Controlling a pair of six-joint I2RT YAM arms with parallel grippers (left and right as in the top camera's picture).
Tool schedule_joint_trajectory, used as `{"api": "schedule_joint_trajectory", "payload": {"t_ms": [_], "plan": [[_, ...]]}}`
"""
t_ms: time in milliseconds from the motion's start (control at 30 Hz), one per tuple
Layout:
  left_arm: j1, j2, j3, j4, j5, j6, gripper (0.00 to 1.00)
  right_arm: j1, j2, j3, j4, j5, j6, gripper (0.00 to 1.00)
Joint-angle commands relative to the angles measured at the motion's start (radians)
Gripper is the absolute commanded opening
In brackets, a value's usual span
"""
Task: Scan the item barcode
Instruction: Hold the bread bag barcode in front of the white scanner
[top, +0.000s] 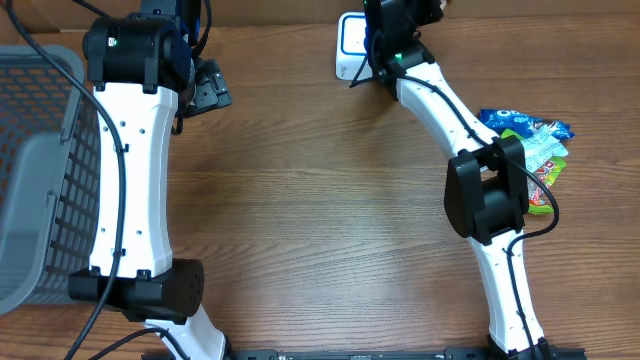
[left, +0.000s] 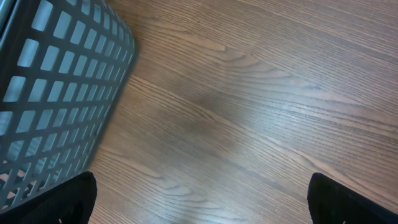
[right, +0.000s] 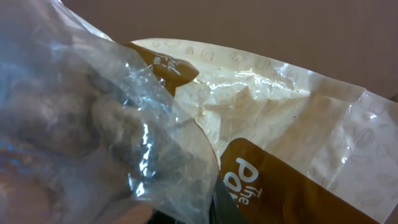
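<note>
Snack bag (right: 267, 118) in right tool (top: 382, 52) near white scanner (top: 348, 40)

- Desk (top: 320, 200): carries everything listed below.
- Basket (top: 40, 150): on the desk's left edge, partly out of the overhead view. The left arm runs alongside its right wall.
- Scanner (top: 350, 45): at the far edge, about mid-width.
- Heap of packets (top: 530, 140): on the right side of the desk, well apart from the scanner and partly behind the right arm's elbow.
- Left hand (top: 205, 92): far left, between basket and scanner, over bare desk with the basket wall on its left.
- Right hand (top: 378, 50): at the far edge, just beside the scanner on its right.
- Packet (right: 261, 124): in the right hand, close against the wrist camera.
</note>
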Motion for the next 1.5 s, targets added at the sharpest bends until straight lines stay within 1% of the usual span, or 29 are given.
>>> {"api": "schedule_joint_trajectory", "payload": {"t_ms": [0, 200, 367, 533, 733, 967, 1100, 1267, 1333, 1467], "plan": [[-0.007, 0.007, -0.004, 0.001, -0.013, -0.018, 1.0, 0.006, 0.0, 0.011, 0.078, -0.036, 0.0, 0.04], [-0.007, 0.007, -0.004, 0.001, -0.013, -0.018, 1.0, 0.006, 0.039, 0.011, 0.321, -0.024, -0.001, 0.04], [-0.007, 0.007, -0.004, 0.001, -0.013, -0.018, 1.0, 0.027, 0.067, 0.011, 0.362, 0.003, 0.018, 0.04], [-0.007, 0.007, -0.004, 0.001, -0.013, -0.018, 1.0, 0.024, 0.124, 0.011, 0.439, 0.028, 0.038, 0.04], [-0.007, 0.007, -0.004, 0.001, -0.013, -0.018, 1.0, 0.022, 0.201, 0.011, 0.452, 0.036, 0.039, 0.04], [-0.007, 0.007, -0.004, 0.001, -0.013, -0.018, 1.0, 0.023, 0.212, 0.011, 0.488, 0.035, 0.072, 0.04], [-0.007, 0.007, -0.004, 0.001, -0.013, -0.018, 1.0, 0.026, 0.212, 0.011, 0.493, 0.031, 0.115, 0.04], [-0.007, 0.007, -0.004, 0.001, -0.013, -0.018, 1.0, 0.04, 0.212, 0.011, 0.478, -0.027, 0.148, 0.04], [-0.007, 0.007, -0.004, 0.001, -0.013, -0.018, 1.0, 0.041, 0.212, 0.011, 0.474, -0.042, 0.183, 0.04], [-0.007, 0.007, -0.004, 0.001, -0.013, -0.018, 1.0, 0.041, 0.212, 0.011, 0.42, -0.089, 0.243, 0.04]]}}
